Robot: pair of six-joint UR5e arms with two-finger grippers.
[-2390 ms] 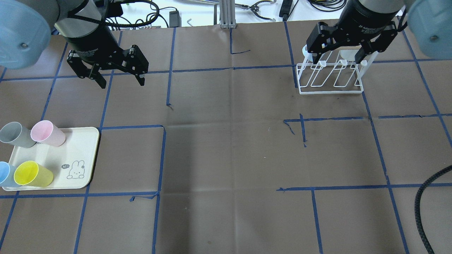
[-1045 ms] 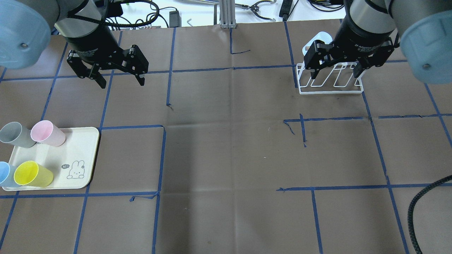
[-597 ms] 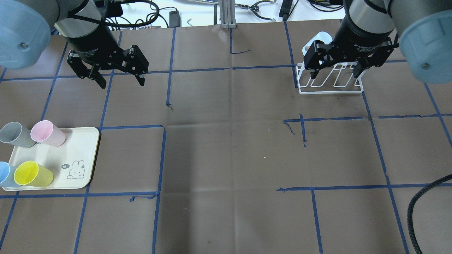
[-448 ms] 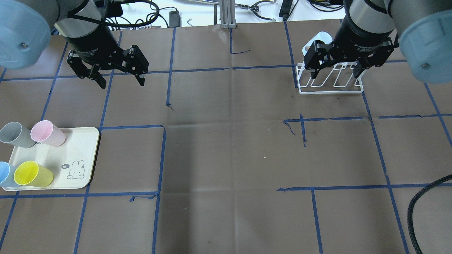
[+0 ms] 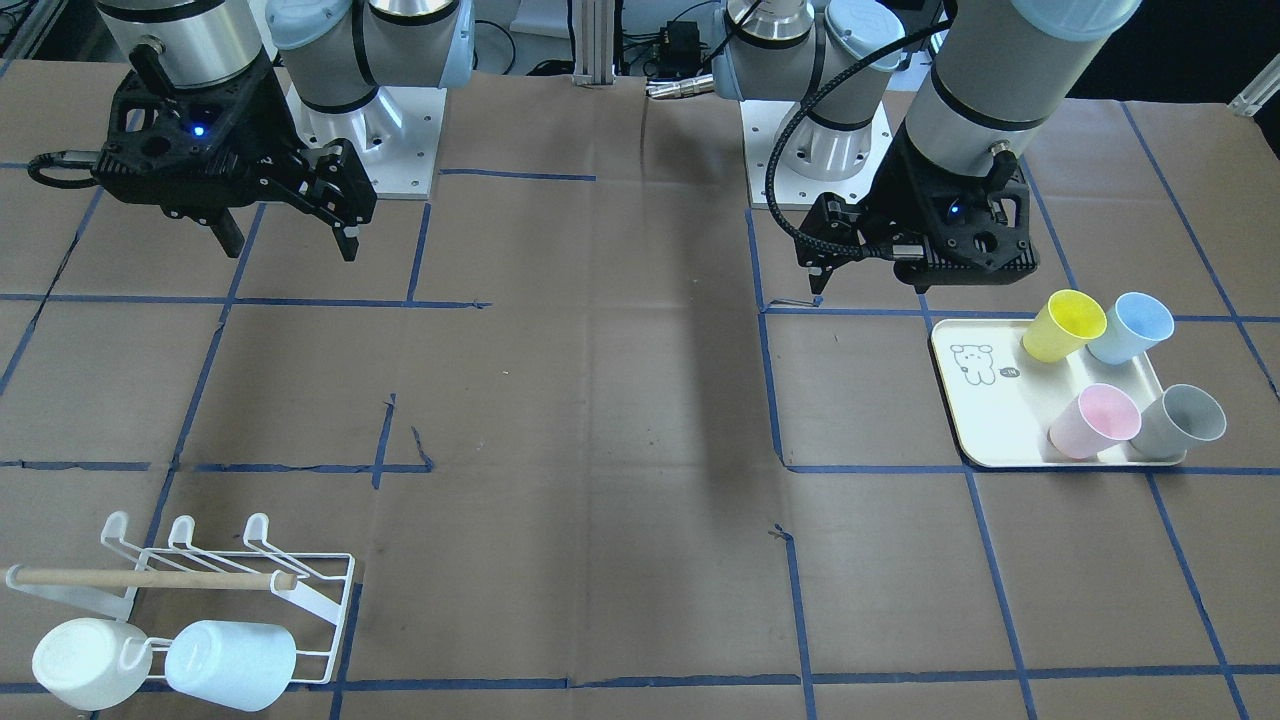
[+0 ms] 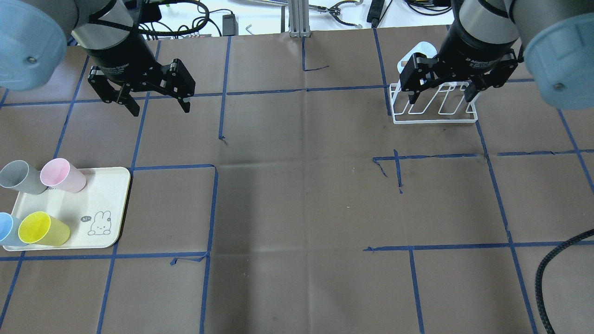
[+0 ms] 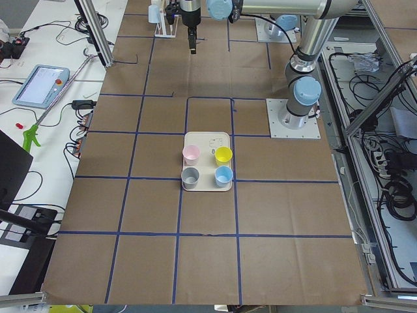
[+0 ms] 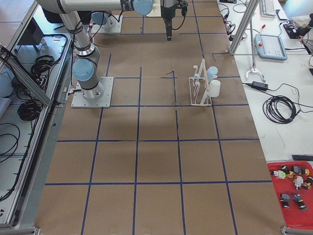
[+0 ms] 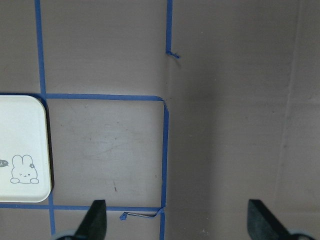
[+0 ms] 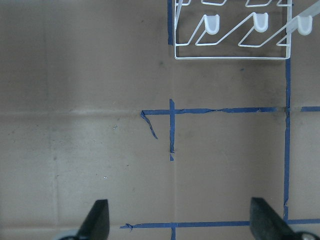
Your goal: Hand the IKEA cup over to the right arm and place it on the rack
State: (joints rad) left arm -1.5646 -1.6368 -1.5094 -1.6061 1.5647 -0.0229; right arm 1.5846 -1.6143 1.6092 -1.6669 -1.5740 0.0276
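Observation:
Four IKEA cups stand on a cream tray [image 6: 106, 204]: grey [image 6: 18, 176], pink [image 6: 62, 175], blue [image 6: 7, 229] and yellow [image 6: 41, 228]. My left gripper [image 6: 160, 111] is open and empty, raised above the table beyond the tray. The white wire rack [image 5: 320, 570] with a wooden dowel [image 5: 150, 577] holds a white cup [image 5: 75, 663] and a pale blue cup [image 5: 230, 663]. My right gripper [image 6: 440, 101] is open and empty. It is high above the table and apart from the rack [image 10: 230, 55], which lies at the top of its wrist view.
Brown paper with blue tape lines [image 6: 306, 89] covers the table. A thick black cable [image 6: 552, 269] curls in at the near right. Cables and tools [image 6: 343, 11] lie beyond the table's far edge. The tray's rabbit drawing [image 9: 22, 170] shows in the left wrist view.
Between 2.4 s and 1 s ago the right arm shifted a little left and nearer, uncovering the pale blue cup on the rack. Since then nothing has moved. The left arm stayed still.

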